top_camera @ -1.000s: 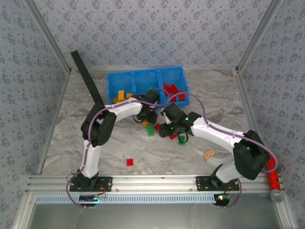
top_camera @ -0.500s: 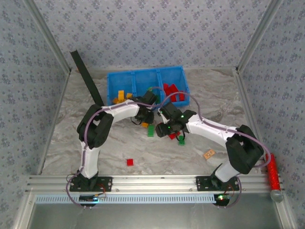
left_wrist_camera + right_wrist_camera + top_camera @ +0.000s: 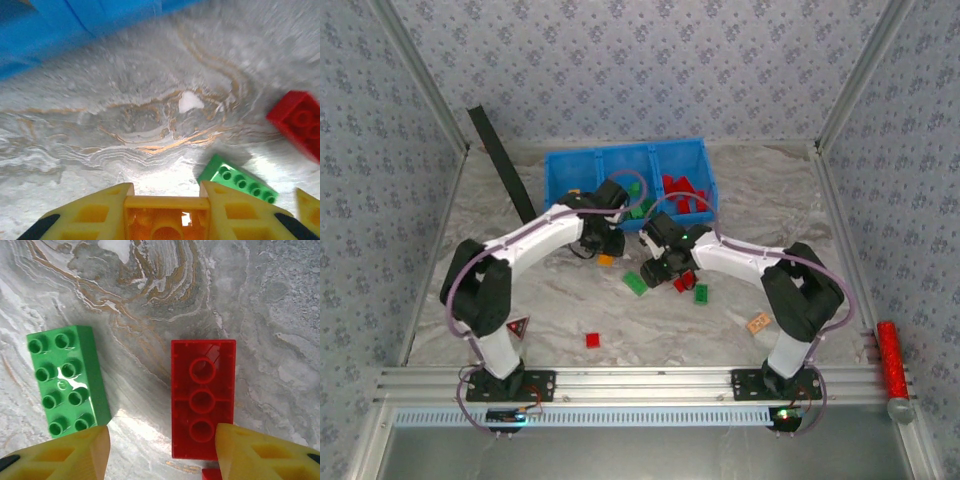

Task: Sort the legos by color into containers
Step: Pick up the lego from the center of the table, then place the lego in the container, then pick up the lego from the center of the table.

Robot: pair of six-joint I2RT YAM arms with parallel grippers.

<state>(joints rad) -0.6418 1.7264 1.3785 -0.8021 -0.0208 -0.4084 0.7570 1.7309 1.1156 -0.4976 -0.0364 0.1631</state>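
**Orange brick gripped, red brick straddled**

The left jaws are clenched on an orange brick (image 3: 166,222) over the counter (image 3: 125,125), in front of the blue bin (image 3: 620,152). The right jaws hang released above a red brick (image 3: 202,397) lying underside-up between them, with a green brick (image 3: 67,380) just beside it.

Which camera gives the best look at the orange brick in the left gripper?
The left wrist view: the orange brick sits close up, clamped in the left gripper, hollow underside toward the lens. The top external view gives just a small orange patch under the arm's tip.
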